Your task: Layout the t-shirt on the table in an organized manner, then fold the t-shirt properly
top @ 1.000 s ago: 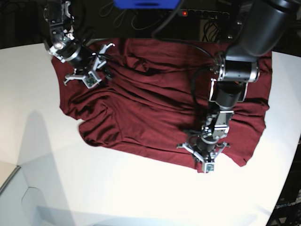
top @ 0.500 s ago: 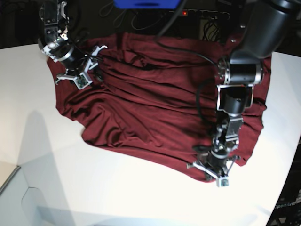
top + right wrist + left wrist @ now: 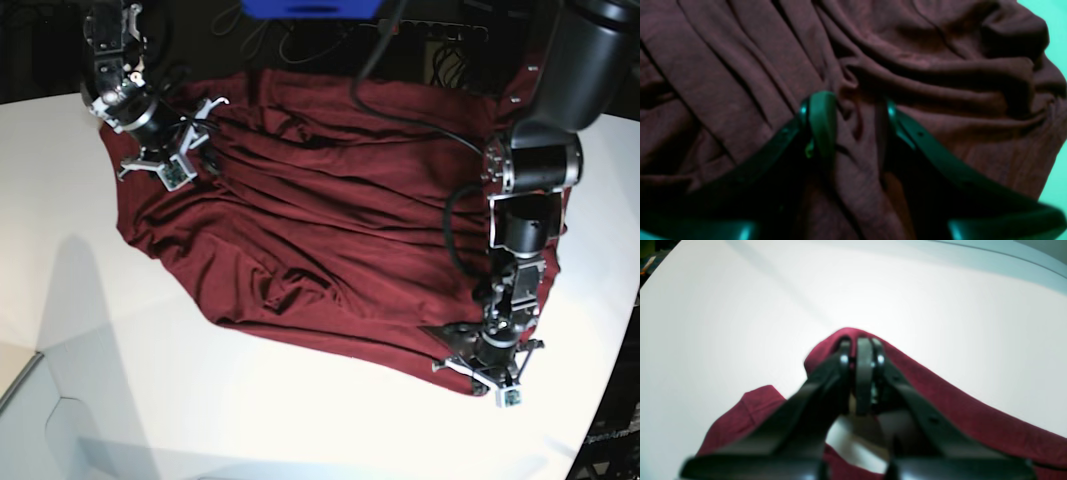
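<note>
We see a white bench (image 3: pixel 200 420), bare near us, carrying the maroon t-shirt (image 3: pixel 330 230) (wrinkled). The left gripper (image 3: pixel 495 375), arm stretched down, pinches its hem; the right gripper (image 3: pixel 165 150), jaws spread, straddles a far-corner fold.

Robotics lab setting. Evidence: broad white desk (image 3: pixel 300 430) with curved edge, two black robot arms (image 3: pixel 545 110) mounted over it, loose cables (image 3: pixel 300 40) and a power strip with a lit red indicator (image 3: pixel 393 28) along the dark rear edge.
</note>
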